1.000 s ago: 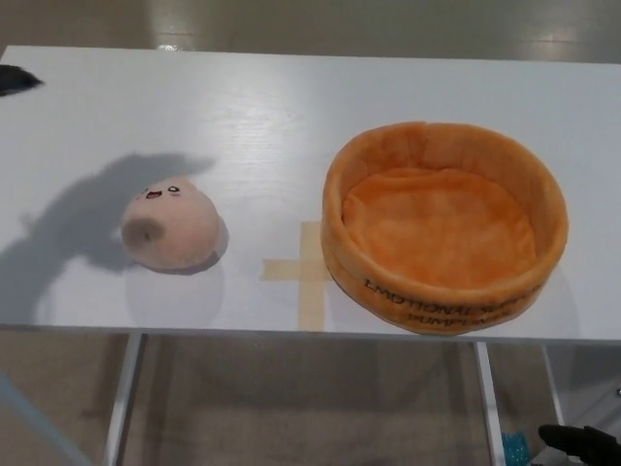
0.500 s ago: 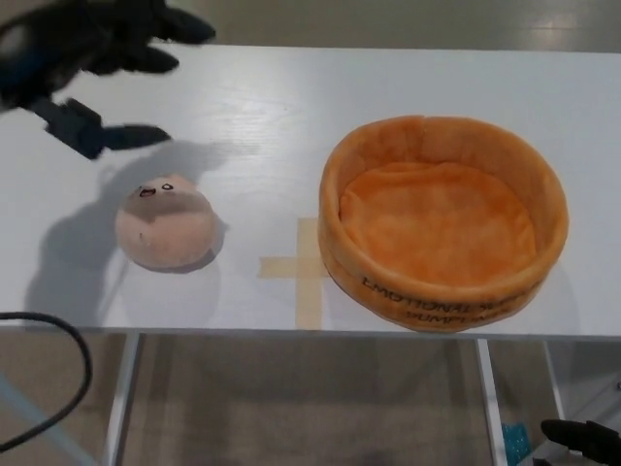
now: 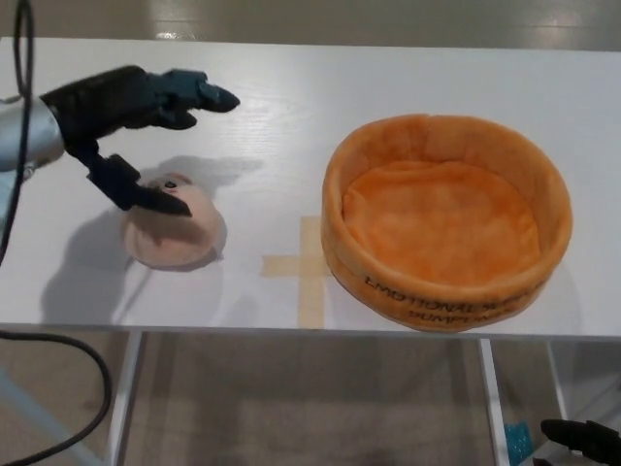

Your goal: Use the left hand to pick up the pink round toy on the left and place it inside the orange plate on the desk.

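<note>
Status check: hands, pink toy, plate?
Left robot hand open above pink toy, no grasp yet. Toy on desk. Orange plate empty. Path clear.

Likely a lab or test room: plain white desk [image 3: 408, 78], tape cross [image 3: 307, 264] marking position, loose cable [image 3: 58, 427], glossy floor [image 3: 291, 15].

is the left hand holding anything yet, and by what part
Nothing is held. The left hand is open above the pink toy, thumb over its top, fingers apart.
</note>
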Controlling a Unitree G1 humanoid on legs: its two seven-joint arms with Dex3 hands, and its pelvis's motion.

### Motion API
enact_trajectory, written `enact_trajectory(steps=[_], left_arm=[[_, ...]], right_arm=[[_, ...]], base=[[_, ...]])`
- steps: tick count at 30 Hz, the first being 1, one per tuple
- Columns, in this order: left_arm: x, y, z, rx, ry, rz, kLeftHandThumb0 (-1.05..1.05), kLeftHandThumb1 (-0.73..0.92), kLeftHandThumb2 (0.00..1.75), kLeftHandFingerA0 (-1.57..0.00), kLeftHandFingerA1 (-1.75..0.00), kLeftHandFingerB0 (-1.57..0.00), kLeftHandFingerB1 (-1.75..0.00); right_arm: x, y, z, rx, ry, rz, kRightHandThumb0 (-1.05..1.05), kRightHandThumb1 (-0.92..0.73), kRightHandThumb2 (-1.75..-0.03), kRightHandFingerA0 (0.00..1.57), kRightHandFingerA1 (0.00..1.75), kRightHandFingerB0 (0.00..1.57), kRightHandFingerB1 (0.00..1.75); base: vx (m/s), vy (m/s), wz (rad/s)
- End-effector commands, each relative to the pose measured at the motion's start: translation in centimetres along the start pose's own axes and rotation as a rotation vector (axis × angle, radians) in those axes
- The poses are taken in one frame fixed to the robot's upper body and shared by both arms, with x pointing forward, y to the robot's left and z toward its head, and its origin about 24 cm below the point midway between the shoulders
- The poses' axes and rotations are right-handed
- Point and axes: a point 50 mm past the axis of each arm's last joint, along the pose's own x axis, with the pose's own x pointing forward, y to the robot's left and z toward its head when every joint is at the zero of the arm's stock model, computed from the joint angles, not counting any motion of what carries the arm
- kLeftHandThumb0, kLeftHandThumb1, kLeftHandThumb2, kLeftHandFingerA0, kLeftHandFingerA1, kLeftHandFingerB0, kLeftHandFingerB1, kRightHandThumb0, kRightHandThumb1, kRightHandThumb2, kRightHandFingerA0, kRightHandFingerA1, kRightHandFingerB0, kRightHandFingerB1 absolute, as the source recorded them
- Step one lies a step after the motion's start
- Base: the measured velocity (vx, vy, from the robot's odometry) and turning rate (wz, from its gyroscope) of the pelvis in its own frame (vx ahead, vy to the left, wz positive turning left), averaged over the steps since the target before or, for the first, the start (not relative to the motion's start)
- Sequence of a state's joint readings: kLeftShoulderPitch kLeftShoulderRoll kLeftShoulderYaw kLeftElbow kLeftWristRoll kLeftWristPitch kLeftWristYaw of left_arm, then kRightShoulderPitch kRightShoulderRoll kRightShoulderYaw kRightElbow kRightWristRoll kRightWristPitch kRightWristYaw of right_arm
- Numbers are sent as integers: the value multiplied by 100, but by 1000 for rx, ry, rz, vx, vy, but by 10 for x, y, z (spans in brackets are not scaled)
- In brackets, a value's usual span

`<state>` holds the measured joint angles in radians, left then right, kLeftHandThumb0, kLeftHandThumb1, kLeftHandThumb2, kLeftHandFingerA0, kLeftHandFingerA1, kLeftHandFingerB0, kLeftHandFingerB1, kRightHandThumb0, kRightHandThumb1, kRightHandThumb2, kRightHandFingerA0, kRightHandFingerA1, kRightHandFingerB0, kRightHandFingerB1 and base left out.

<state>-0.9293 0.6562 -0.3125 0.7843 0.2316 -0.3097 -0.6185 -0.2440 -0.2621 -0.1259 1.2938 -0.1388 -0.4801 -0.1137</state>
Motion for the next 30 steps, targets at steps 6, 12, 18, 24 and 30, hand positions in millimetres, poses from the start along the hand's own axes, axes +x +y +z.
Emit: enact_trajectory(steps=[6, 12, 18, 24, 30], left_arm=[[4, -15, -9, 96, 113, -75, -45, 33, 72, 0, -14, 0, -19], [6, -20, -10, 100, 131, -96, -46, 33, 72, 0, -14, 0, -20], [7, -28, -13, 90, 118, -99, -47, 30, 75, 0, -23, 0, -24], [7, -36, -18, 80, 122, -122, -49, 32, 74, -2, -33, -2, -30], [8, -41, -21, 59, 129, -135, -29, 21, 81, 0, -47, 0, -48]], right_arm=[[-1, -2, -3, -1, 14, -2, -40, -57, -58, 74, 60, 65, 45], [-1, -2, -4, 4, 14, -2, -40, -58, -58, 74, 60, 64, 44], [-1, -3, -3, 7, 10, -4, -41, -58, -58, 74, 60, 64, 44], [0, -3, -1, 14, 7, -6, -40, -58, -58, 74, 61, 65, 44], [0, -2, -1, 11, 7, -7, -40, -58, -58, 74, 60, 64, 44]], base=[[0, 0, 0], [0, 0, 0], [0, 0, 0], [0, 0, 0], [0, 0, 0]])
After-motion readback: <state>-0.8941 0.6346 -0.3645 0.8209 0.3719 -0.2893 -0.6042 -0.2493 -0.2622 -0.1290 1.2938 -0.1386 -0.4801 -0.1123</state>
